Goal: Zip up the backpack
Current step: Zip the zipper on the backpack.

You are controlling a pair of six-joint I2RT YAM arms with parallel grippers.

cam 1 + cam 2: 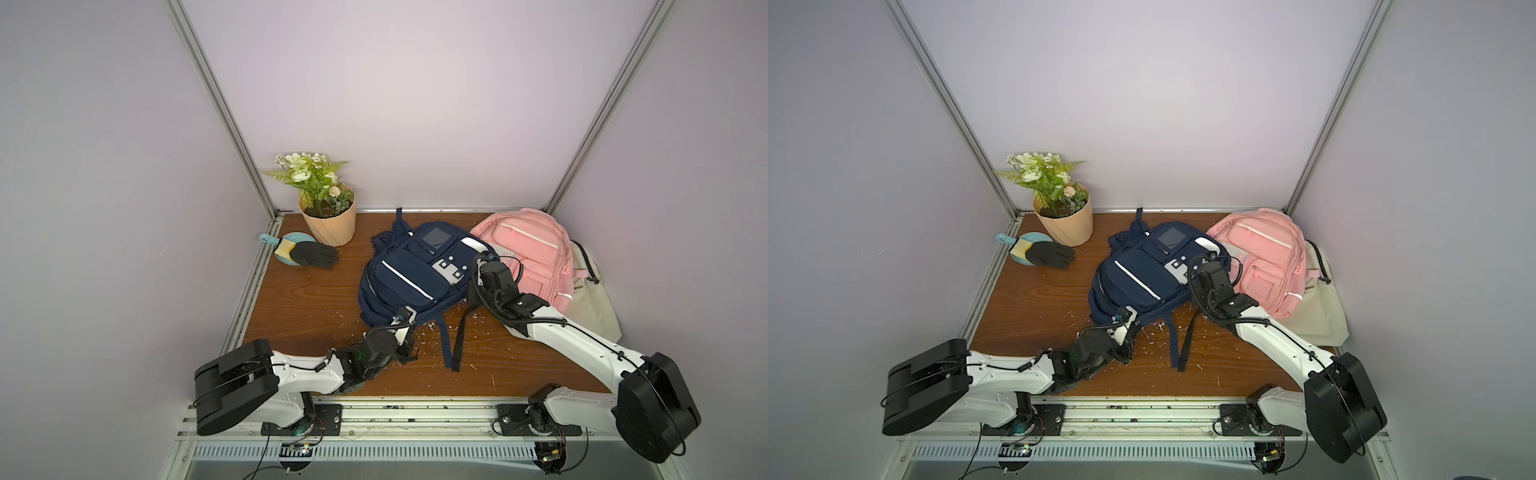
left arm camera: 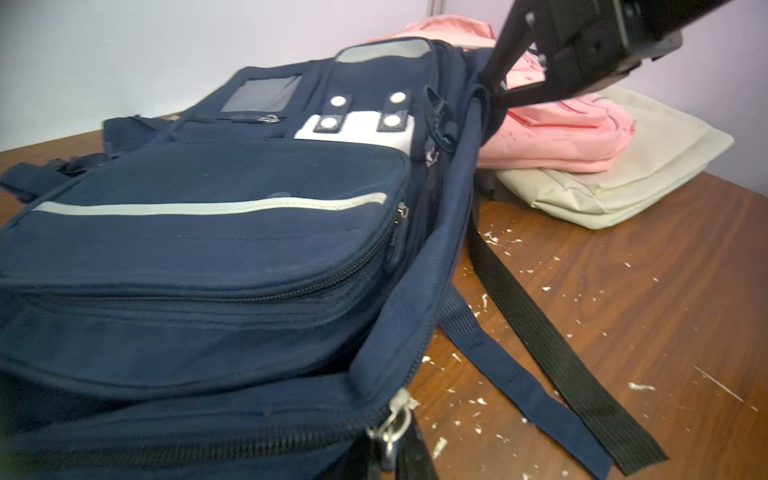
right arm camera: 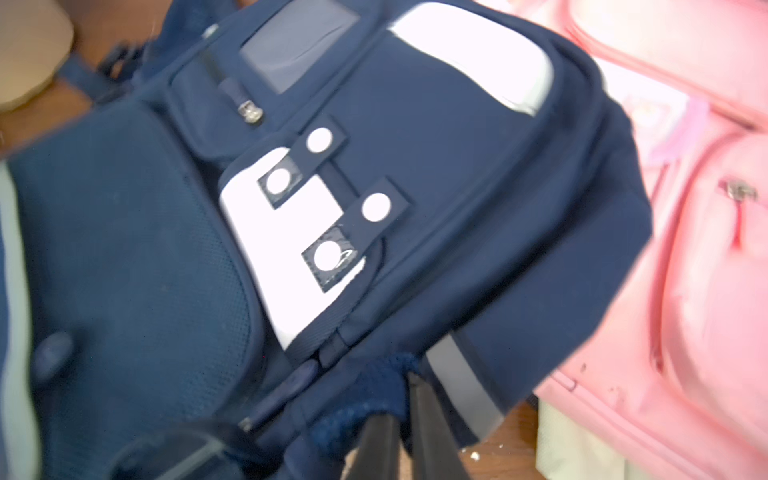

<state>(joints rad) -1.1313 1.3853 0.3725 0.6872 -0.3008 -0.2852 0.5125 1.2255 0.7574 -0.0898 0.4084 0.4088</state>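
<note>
1. Plainly, the soft navy-blue fabric backpack [image 1: 415, 274] lies flat at the centre of the brown wooden table [image 1: 316, 307] in both top views, just beside a pink fabric backpack [image 1: 528, 249].
2. The likely risk is that a tug on the zip drags the limp bag across the table instead of running the slider, because the right tool gives little counter-hold. The curved corner could also snag fabric.
3. The left tool [image 1: 402, 319], at the bag's lower edge, is pressed together beside the metal ring zipper pull [image 2: 391, 424]. Whether it pinches the pull cannot be told.
4. The right tool [image 3: 405, 399] is narrowly parted, its tips touching navy fabric at the bag's right side.
</note>
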